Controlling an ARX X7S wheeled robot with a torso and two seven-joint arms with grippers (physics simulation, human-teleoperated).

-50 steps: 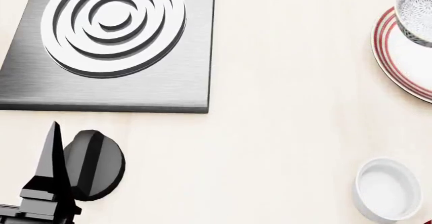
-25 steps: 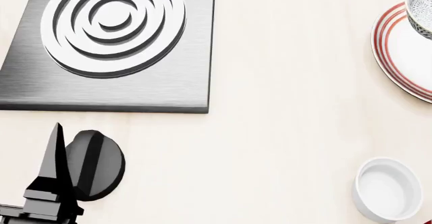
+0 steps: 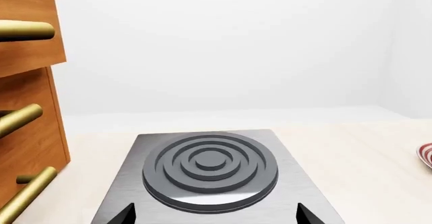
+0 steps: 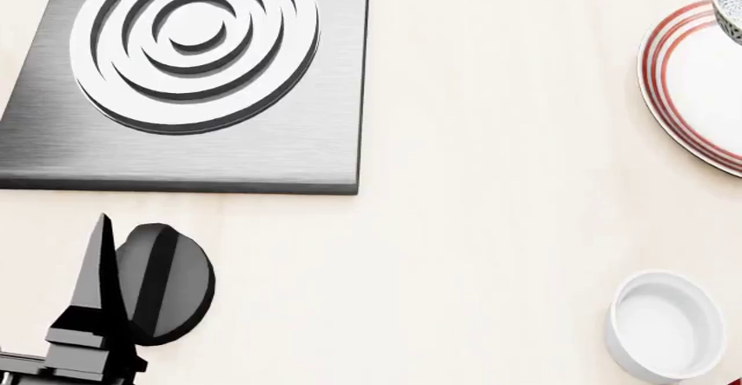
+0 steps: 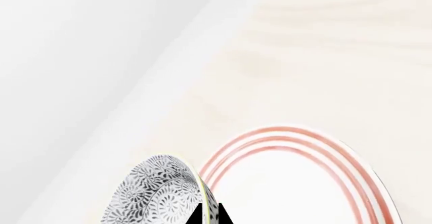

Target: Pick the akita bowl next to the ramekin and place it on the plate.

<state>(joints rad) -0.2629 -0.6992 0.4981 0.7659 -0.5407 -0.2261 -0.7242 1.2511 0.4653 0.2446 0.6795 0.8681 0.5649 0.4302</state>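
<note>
In the right wrist view my right gripper (image 5: 209,217) is shut on the rim of the akita bowl (image 5: 157,193), one dark fingertip on each side of its wall. The grey floral bowl hangs tilted beside and above the red-ringed plate (image 5: 297,183). The head view shows only a sliver of the akita bowl (image 4: 732,16) at the right edge, over the plate (image 4: 693,89). The white ramekin (image 4: 665,324) stands at the lower right. My left gripper (image 3: 214,217) is open and holds nothing, low over the near edge of the stove; its fingers (image 4: 97,272) show at the head view's lower left.
A steel stove panel with a ringed burner (image 4: 191,42) fills the upper left. A black knob (image 4: 165,282) lies beside the left gripper. A wooden drawer unit with brass handles (image 3: 27,118) stands left of the stove. Pale countertop (image 4: 487,229) lies between stove and plate.
The akita bowl has slid to the right, almost out of the head view, above the plate. The left gripper has crept slightly right and down.
</note>
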